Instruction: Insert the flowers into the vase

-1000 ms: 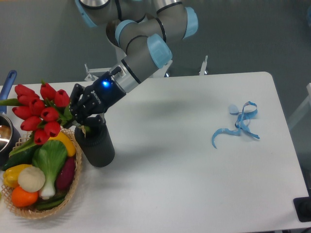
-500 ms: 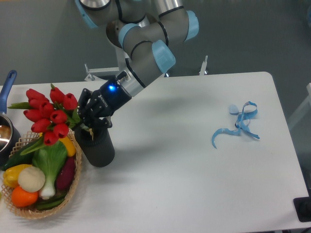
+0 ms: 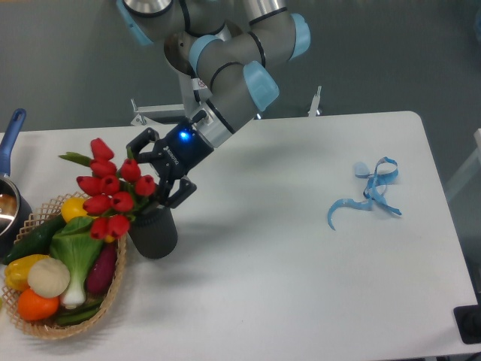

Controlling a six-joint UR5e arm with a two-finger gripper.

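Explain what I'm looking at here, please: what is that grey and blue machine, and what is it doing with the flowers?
That is a robot arm, jointed like an elbow and wrist, filmed by one fixed camera looking down at a white table from the front. At its tip is a gripper, a black hand with two fingers and a small blue light. The fingers look spread apart around the stems of the flowers, a bunch of red tulips. The bunch leans to the left, with its stems going down into the dark vase; the vase mouth is hidden, so I cannot tell how deep they sit. Left of the vase is a basket of vegetables, and a blue-handled pot shows at the edge. A curly blue ribbon lies far to the right.
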